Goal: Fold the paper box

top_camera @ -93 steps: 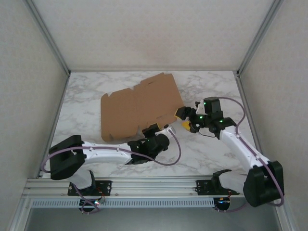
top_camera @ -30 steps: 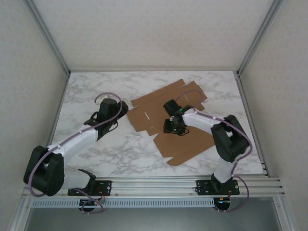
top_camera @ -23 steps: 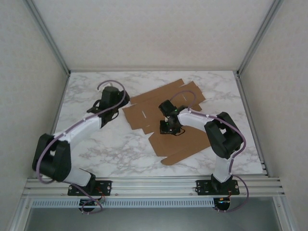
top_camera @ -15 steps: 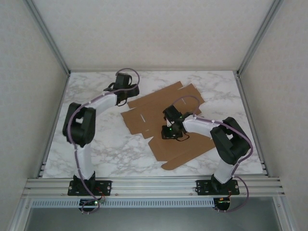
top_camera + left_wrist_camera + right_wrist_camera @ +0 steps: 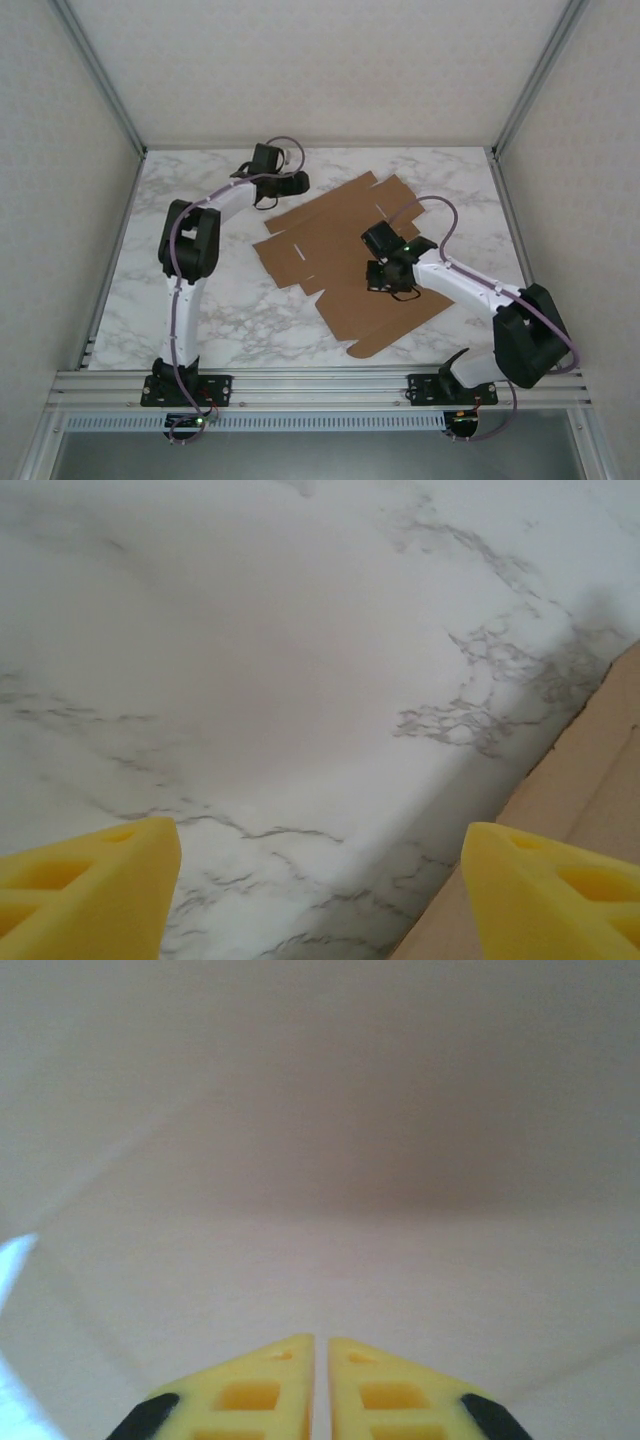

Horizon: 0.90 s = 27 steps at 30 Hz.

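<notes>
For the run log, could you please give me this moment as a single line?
paper box: flat, unfolded on table | left gripper: open, over table beside box's far-left edge | right gripper: shut, over box, contact unclear

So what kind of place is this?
Probably a lab robot cell: a left arm and right arm bolted to a rail, white panel walls enclosing a marble-look table, and a flat paper box to work on.

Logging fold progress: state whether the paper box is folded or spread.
Spread: the paper box lies flat on the table, no crease folded up.
</notes>
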Available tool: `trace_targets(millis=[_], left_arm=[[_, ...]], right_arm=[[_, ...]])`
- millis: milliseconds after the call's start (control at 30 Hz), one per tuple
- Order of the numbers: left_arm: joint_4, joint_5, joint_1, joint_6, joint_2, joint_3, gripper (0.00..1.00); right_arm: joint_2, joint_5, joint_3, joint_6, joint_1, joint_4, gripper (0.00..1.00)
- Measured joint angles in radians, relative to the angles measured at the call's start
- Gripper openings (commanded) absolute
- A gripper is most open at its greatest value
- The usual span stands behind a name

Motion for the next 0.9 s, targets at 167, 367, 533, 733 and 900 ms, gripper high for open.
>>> trace_targets(millis=[167,367,533,733,900], left_arm=[[0.006,0.044,0.005,-0.017,0.015,-0.027,0.73],[0.079,0.072,0.011,-0.066,-0.038,-0.137,0.72],[0.114,0.085,0.019,-0.107,-0.13,-0.284,0.72],[0.129,0.083,0.036,-0.149,-0.243,-0.443,0.72],[0.153,0.099,0.037,-0.219,-0.367,-0.582,0.71]], right_arm=[[0.08,0.03,-0.031,0.049,-0.073,0.018,0.03],[0.207,0.045,0.024,0.058,-0.136,0.049,0.03],[0.304,0.094,0.13,0.032,-0.143,0.014,0.05],[0.406,0.132,0.256,-0.033,-0.171,-0.032,0.09],[0.472,0.121,0.346,-0.111,-0.201,-0.023,0.14]])
